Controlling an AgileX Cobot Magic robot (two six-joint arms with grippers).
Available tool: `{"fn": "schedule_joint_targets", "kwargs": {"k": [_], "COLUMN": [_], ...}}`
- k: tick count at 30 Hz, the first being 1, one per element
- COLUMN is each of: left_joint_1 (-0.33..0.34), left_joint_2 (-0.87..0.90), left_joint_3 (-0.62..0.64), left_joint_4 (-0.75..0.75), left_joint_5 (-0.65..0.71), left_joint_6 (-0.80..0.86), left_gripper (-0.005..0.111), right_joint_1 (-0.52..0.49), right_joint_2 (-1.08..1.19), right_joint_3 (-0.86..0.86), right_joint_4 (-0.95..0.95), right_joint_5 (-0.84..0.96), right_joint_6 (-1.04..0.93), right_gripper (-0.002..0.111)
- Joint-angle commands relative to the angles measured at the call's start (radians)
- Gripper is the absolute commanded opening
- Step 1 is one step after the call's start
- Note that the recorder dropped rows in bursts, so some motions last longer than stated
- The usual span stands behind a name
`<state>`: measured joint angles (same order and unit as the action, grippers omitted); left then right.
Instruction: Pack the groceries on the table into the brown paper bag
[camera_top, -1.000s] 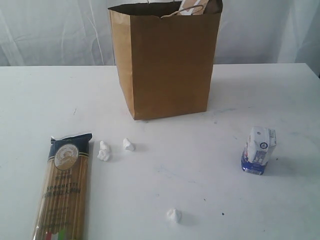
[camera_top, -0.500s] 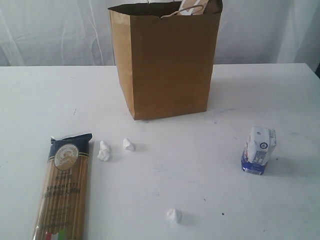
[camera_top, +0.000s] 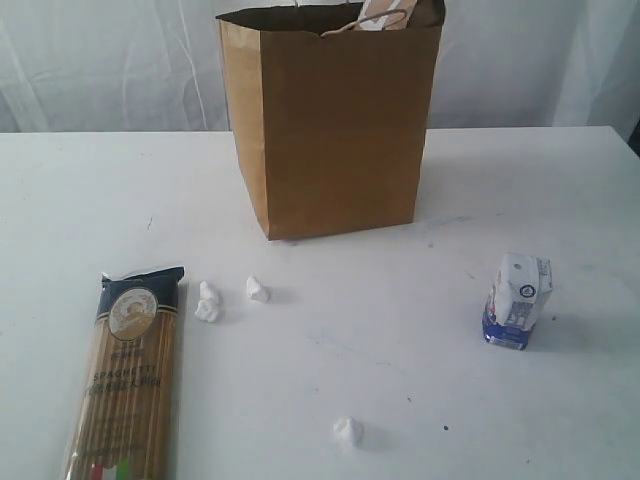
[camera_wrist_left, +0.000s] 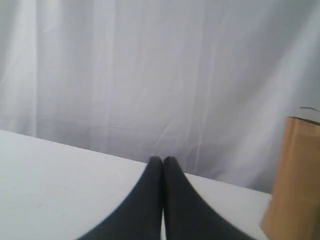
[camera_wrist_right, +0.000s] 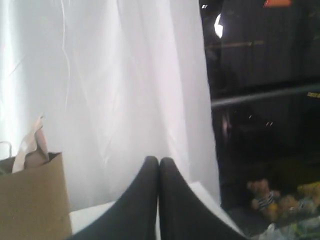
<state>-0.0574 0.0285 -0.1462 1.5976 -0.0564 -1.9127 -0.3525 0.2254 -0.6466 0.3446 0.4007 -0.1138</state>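
Paper bag (camera_top: 335, 130): stands upright at the far middle of the table (camera_top: 400, 340), mouth open. A twisted handle (camera_top: 372, 20) and a pale strip show above the rim. The inside is hidden.
Spaghetti packet (camera_top: 130, 375): lies flat near the front left edge, well apart from the bag. Not packed.
Carton (camera_top: 518, 300): stands upright on the right side, well apart from the bag. Not packed.
Other groceries: none seen on the table in the exterior view. Whether any are already in the bag cannot be told.
White lumps (camera_top: 208, 302): small crumpled bits, two just beside the packet's top end and one nearer the front edge. They do not look like groceries.
Left gripper (camera_wrist_left: 162, 161): fingers pressed together, nothing between them. It hangs above bare table, with the bag's edge off to one side.
Right gripper (camera_wrist_right: 159, 161): fingers likewise together and empty, raised, with the bag's top corner in its view.
Arms: neither shows in the exterior view, so both are clear of the goods.
Progress (judgement): at least two items left, no pick in hand. The carton looks the natural job for the right arm and the packet for the left.
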Motion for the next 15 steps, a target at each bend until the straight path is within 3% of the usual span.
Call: {"fn": "schedule_joint_targets", "kwargs": {"k": [1, 7, 15], "left_joint_1": [-0.006, -0.006, -0.006], "left_joint_2": [-0.005, -0.005, 0.003], "left_joint_3": [-0.032, -0.052, -0.107], "left_joint_4": [0.01, 0.01, 0.005], "left_joint_5": [0.171, 0.249, 0.373], "left_joint_6": [0.003, 0.01, 0.138], "left_gripper": [0.0, 0.0, 0.0], "right_joint_1": [0.02, 0.023, 0.033], "right_joint_2": [-0.019, -0.019, -0.019], "right_joint_3": [0.115, 0.147, 0.245], "right_joint_4": [0.081, 0.028, -0.113], "right_joint_5": [0.049, 0.088, 0.117], "right_joint_6": [-0.026, -0.379, -0.272], "right_gripper": [0.0, 0.0, 0.0]}}
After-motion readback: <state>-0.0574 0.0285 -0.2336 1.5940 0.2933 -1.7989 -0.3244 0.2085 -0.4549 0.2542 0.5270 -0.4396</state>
